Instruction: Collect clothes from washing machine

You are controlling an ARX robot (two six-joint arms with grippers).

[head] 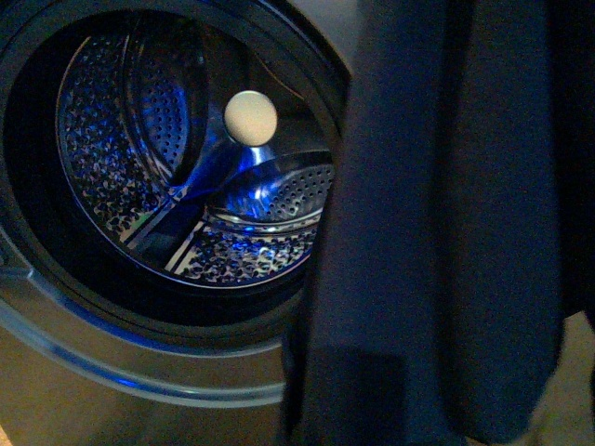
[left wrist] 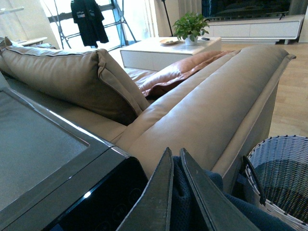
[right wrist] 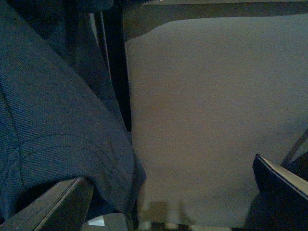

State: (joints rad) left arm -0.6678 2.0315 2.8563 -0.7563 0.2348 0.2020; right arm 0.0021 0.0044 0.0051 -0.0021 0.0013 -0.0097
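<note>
The clothes (head: pixel 446 232), a dark navy garment, hang outside the washing machine (head: pixel 139 372) and cover the right side of the front view. The round porthole stands open, and the perforated steel drum (head: pixel 121 158) with its cream knob (head: pixel 251 118) holds nothing that I can see. In the left wrist view my left gripper (left wrist: pixel 175 151) is shut on a fold of the clothes (left wrist: pixel 179 195), beside the machine's black control panel. My right gripper (right wrist: pixel 168 192) is open with nothing between its fingers. The clothes (right wrist: pixel 53 110) drape over one finger (right wrist: pixel 57 202).
A woven wicker basket (left wrist: pixel 284 173) stands on the floor beside a beige sofa (left wrist: pixel 207 110). Behind the sofa are a white low table (left wrist: pixel 163 50) and a potted plant (left wrist: pixel 191 26). A flat grey panel (right wrist: pixel 216 106) fills most of the right wrist view.
</note>
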